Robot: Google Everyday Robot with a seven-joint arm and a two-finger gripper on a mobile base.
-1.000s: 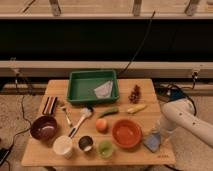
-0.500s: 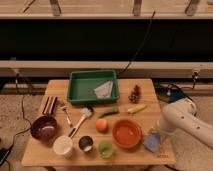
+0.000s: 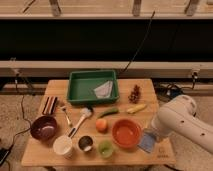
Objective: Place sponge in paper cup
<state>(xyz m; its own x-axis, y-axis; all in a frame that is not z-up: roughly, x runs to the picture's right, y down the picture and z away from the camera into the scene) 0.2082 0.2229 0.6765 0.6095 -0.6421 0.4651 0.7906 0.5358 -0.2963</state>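
The sponge was held up, well apart from the paper cup (image 3: 63, 145) on the wooden bench (image 3: 40, 156). The sponge was a small light blue block. It hung above the bench near the front right corner, just beside the orange bowl (image 3: 126, 133). The paper cup stood at the front left, next to a small dark metal cup (image 3: 85, 143) and a small green cup (image 3: 105, 148).

A big white arm (image 3: 182, 122) reached in from the right. Its hand (image 3: 152, 134) was raised, right over the back of the sponge, and the arm hid most of it. The hand was clamped on the sponge.

The sponge looked soft, squashy and very light. It would likely bend when squeezed, but it would not break or slip much. A good place to hold it seemed to be across its two long sides, near the middle, so it would not flop. It looked about as wide as the cup's mouth, so it might need to go in end first. The paper cup looked light too, and a bump could tip it over.

No brand names or labels could be read. A small dark mark (image 3: 162, 155) sat on the bench's front right corner, too small to read.
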